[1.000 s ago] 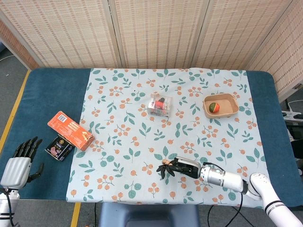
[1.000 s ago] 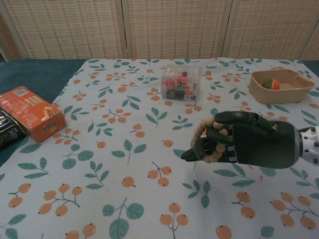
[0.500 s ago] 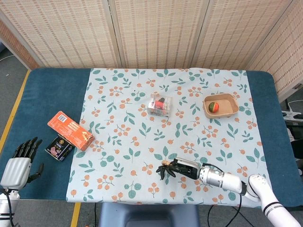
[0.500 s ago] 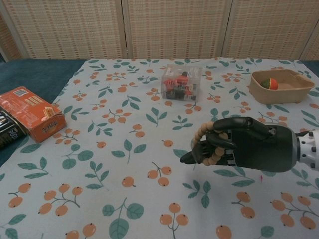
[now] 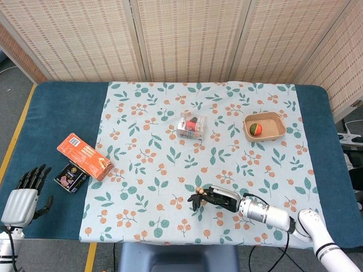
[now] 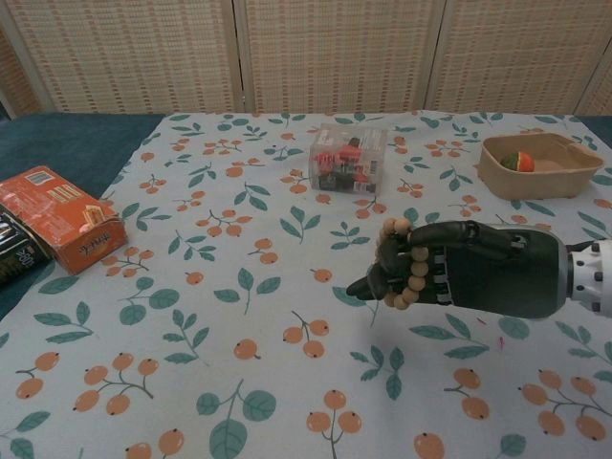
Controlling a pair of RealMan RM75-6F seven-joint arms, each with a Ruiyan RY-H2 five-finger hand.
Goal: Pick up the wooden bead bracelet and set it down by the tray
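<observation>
The wooden bead bracelet (image 6: 405, 265) is a ring of pale round beads looped around the dark fingers of my right hand (image 6: 459, 267), which grips it just above the floral cloth. In the head view the same right hand (image 5: 218, 198) sits near the table's front edge, with the bracelet (image 5: 198, 193) at its fingertips. The tan tray (image 5: 264, 127) with a small red and green fruit inside stands at the back right, far from the hand; in the chest view this tray (image 6: 541, 166) is at the upper right. My left hand (image 5: 24, 193) rests open at the far left.
A clear plastic box (image 5: 191, 124) of small red items stands mid-table. An orange carton (image 5: 84, 156) and a dark tin (image 5: 71, 177) lie at the left on the blue table cover. The floral cloth (image 5: 170, 170) covers the middle of the table.
The right hand's fingers have curled in somewhat more, and the bracelet now hangs further down across them. The left hand has not moved.
</observation>
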